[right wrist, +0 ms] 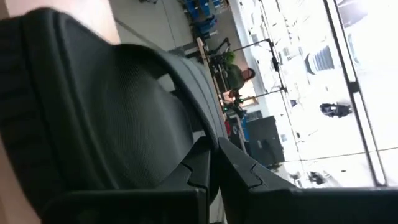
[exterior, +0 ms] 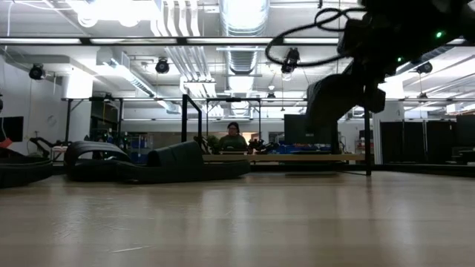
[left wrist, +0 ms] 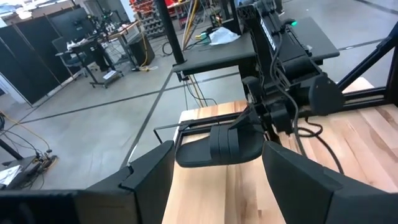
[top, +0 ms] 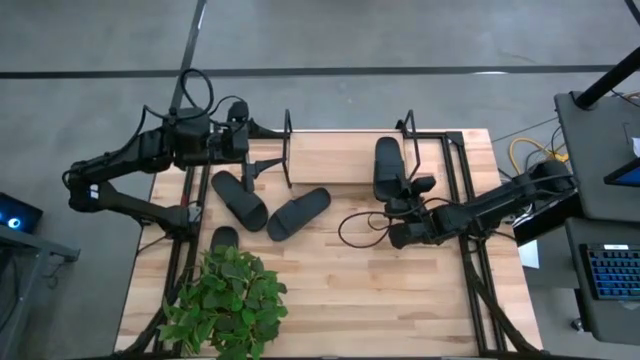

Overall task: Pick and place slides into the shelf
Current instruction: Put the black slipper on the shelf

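R claw is at the shelf, rear centre of the tabletop, fingers pinched together on the strap of a slide. That slide is held above the shelf's pale board near its R end loop; in the low view it hangs dark above the board. L claw hovers by the shelf's L end loop, fingers apart, holding nothing. Two more slides lie on the tabletop just in front of the shelf's L half, soles touching in a V. A fourth slide sits near the L edge, partly under a leafy plant. A person sits far behind.
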Robot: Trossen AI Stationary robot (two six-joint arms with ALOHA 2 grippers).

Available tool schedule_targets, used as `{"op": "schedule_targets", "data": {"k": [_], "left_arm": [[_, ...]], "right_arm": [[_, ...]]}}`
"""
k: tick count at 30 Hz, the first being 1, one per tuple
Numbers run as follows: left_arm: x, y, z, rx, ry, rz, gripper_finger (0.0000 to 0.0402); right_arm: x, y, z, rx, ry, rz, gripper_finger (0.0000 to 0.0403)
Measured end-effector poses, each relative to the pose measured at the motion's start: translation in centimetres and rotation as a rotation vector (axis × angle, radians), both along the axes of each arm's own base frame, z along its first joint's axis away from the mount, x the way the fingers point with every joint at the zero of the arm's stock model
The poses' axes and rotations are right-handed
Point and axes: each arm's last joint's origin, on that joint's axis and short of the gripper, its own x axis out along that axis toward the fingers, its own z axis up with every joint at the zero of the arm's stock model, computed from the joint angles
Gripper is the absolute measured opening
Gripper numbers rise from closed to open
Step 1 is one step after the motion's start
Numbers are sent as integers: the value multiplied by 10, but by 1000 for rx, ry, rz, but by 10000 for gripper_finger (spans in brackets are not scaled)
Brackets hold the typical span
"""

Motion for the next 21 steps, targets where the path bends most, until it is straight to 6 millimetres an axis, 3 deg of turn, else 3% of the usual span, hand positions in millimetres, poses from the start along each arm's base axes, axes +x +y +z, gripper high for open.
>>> {"op": "schedule_targets", "data": {"k": [10, 21], "left_arm": [[1, 0, -2, 22, 13, -4, 228], [1, 0, -2, 43, 18, -7, 228]], "right_arm": [[7, -17, -22, 49, 125, -39, 8], [-20, -24, -23, 122, 47, -11, 8]]}}
